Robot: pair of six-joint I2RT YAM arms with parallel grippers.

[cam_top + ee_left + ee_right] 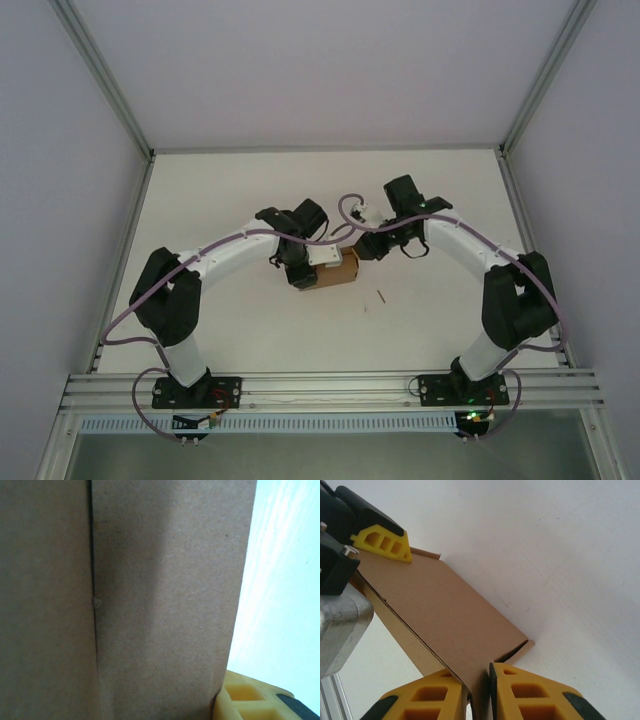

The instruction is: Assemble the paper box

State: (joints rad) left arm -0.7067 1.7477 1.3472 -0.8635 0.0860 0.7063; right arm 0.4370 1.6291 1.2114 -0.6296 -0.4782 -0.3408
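The paper box [340, 268] is a small brown cardboard box held off the white table by my left gripper. My left gripper [305, 272] grips its left end. In the left wrist view the cardboard [160, 580], with a dark seam down it, covers the space between the fingers, and one yellow finger [250, 700] presses at its right edge. My right gripper [368, 245] is at the box's right end. In the right wrist view its jaws [481, 692] are closing on a thin cardboard panel of the box [440, 610], and the left gripper's yellow finger [382, 542] rests on the far end.
A short dark sliver [382, 294] lies on the table [230, 200] just right of the box. White walls and aluminium posts enclose the table, and a rail [330, 385] runs along the near edge by the arm bases. A side flap [522, 649] sticks out at the box's corner.
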